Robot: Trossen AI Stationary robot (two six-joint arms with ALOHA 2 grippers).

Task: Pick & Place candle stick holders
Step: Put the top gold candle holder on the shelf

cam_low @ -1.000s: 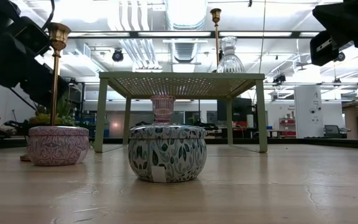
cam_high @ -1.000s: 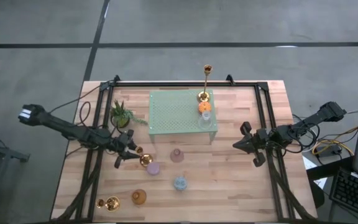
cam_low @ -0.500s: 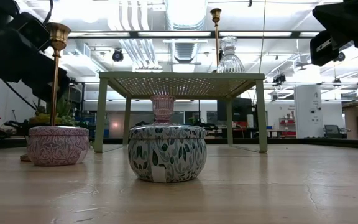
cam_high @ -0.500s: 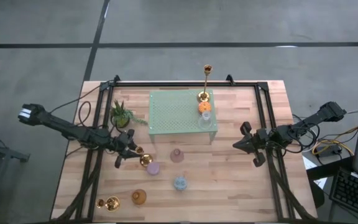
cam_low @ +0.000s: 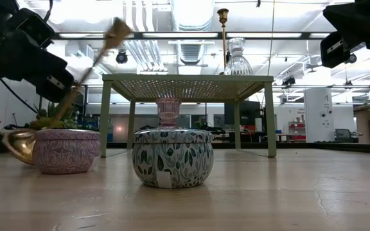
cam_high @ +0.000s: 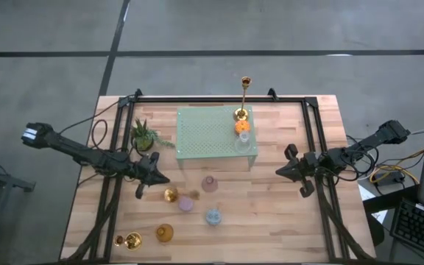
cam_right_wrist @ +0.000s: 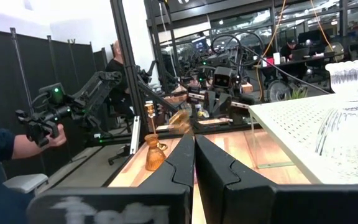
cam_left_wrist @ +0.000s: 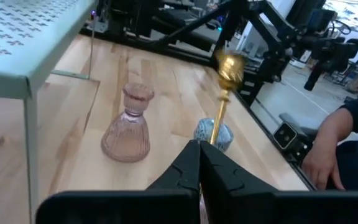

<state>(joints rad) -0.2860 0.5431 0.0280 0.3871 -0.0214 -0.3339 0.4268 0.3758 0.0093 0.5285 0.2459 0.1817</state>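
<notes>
1. beside the left gripper (cam_high: pixel 157 179), low on the table's left half, a gold candlestick (cam_low: pixel 85 69) leans hard over: the low view shows its stem slanting, its cup up and away from the gripper, its round base (cam_low: pixel 19 144) tipped behind a pink holder (cam_low: pixel 64 151).
2. the left gripper's fingers are pinched together on nothing; in the left wrist view the candlestick (cam_left_wrist: pixel 224 93) rises beyond the closed tips (cam_left_wrist: pixel 199 163).
3. from above, the gold base (cam_high: pixel 171 195) lies just past the gripper's tips, touching or nearly touching the pink holder (cam_high: pixel 186 203).
4. farther beyond the left gripper stand a pink glass vase-shaped holder (cam_high: pixel 210 183) and a blue holder (cam_high: pixel 213 216); the left wrist view shows both ahead of the fingers, the pink vase (cam_left_wrist: pixel 127 125) nearer, the blue one (cam_left_wrist: pixel 214 134) behind the stem.
5. back toward the table's near edge, behind the gripper, sit an amber holder (cam_high: pixel 165 233) and a second gold candlestick (cam_high: pixel 129 240).
6. beside the left arm, on the far side, is a potted plant (cam_high: pixel 143 136).
7. the green mat (cam_high: pixel 208 136) stands on legs past the plant; on its far right edge are a tall gold candlestick (cam_high: pixel 244 96), an orange holder (cam_high: pixel 242 126) and a clear holder (cam_high: pixel 244 139).
8. the right gripper (cam_high: pixel 281 172) waits well apart at the table's right side, fingers pressed together and holding nothing.
9. a person's hand (cam_left_wrist: pixel 321 160) shows beyond the table edge in the left wrist view.
</notes>
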